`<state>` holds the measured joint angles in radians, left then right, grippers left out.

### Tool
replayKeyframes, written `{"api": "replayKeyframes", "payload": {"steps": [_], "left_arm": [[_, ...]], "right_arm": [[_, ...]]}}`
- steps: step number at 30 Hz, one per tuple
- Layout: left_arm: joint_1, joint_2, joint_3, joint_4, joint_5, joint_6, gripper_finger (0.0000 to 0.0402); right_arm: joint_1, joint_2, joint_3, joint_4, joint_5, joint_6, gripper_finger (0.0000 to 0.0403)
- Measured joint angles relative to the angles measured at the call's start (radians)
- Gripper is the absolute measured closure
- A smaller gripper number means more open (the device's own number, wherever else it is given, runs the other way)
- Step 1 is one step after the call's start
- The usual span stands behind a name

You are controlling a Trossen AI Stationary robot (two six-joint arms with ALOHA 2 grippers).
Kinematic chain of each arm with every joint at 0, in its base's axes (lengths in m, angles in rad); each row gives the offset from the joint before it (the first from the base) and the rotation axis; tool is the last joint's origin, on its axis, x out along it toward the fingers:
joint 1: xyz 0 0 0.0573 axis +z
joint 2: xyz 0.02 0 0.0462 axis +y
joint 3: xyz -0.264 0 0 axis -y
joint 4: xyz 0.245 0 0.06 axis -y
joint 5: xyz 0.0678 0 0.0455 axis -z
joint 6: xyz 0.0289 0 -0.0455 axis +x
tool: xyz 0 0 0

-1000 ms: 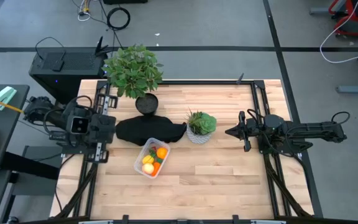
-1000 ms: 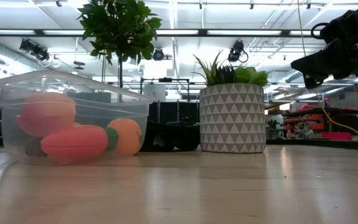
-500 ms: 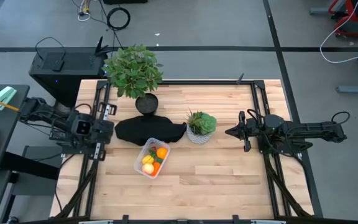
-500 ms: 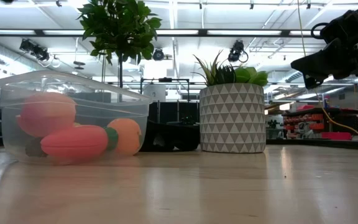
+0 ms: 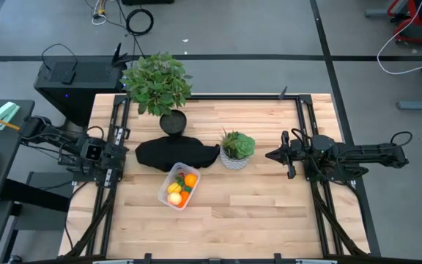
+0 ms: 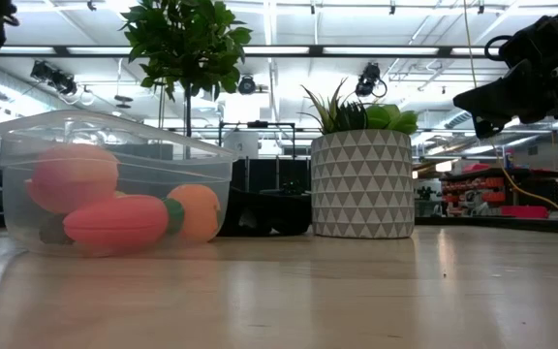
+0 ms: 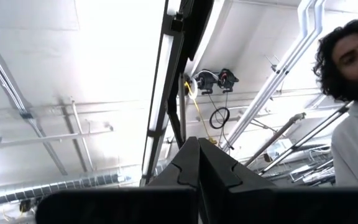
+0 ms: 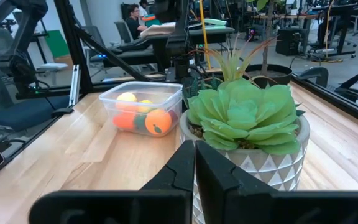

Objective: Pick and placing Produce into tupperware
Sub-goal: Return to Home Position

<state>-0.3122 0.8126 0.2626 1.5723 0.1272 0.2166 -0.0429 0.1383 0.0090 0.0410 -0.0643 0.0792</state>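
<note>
The clear tupperware [image 5: 178,186] stands on its base near the table's middle, also seen in the low view [image 6: 114,179] and right wrist view [image 8: 140,106]. Inside it lie the produce: a round orange [image 5: 190,180], a yellow piece [image 5: 174,188], a pink-red fruit [image 6: 71,174] and a carrot [image 6: 119,221]. My left gripper [image 5: 117,154] is at the table's left edge, shut [image 7: 198,163], tipped up toward the ceiling. My right gripper [image 5: 271,155] hangs shut [image 8: 195,163] above the table's right side, facing the succulent pot.
A succulent in a white patterned pot [image 5: 236,149] stands between my right gripper and the tupperware. A black cloth [image 5: 174,154] lies just beyond the tupperware, with a leafy plant [image 5: 157,84] in a dark pot behind it. A person [image 7: 353,93] shows in the left wrist view.
My left arm has drawn back toward the table's left edge, away from the black cloth and the tupperware. The tupperware, the produce and my right arm have stayed still.
</note>
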Motion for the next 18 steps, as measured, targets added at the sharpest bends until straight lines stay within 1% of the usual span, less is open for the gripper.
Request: {"api": "replayKeyframes", "payload": {"steps": [3, 12, 18], "left_arm": [[0.0, -0.052, -0.044, -0.001, 0.0, 0.028, 0.0398], [0.0, -0.234, -0.166, -0.001, 0.0, 0.031, 0.0397], [0.0, -0.312, -0.222, -0.001, 0.001, 0.017, 0.0397]], "right_arm": [[0.0, 0.0, 0.0, 0.0, 0.0, 0.0, 0.0381], [0.0, 0.0, 0.0, 0.0, 0.0, 0.0, 0.038], [0.0, 0.0, 0.0, 0.0, 0.0, 0.0, 0.038]]}}
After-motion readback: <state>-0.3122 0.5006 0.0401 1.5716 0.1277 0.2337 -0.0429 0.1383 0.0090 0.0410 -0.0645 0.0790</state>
